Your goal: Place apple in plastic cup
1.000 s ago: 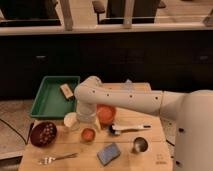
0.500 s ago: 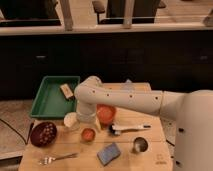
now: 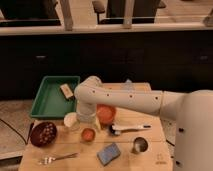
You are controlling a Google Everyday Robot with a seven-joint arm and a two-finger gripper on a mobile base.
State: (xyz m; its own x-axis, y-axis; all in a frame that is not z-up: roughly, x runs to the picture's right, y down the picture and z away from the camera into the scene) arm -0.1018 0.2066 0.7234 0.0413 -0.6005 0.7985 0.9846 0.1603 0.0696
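While the apple sits low on the wooden table, it appears ringed by a faint pale rim, though it seems not yet to be inside the plastic cup; that reading is uncertain. Directly above it hangs the gripper, at the end of the white arm. Just beside stand a white cup and an orange bowl. By my judgement, grasping the apple and placing it in the cup are still left.
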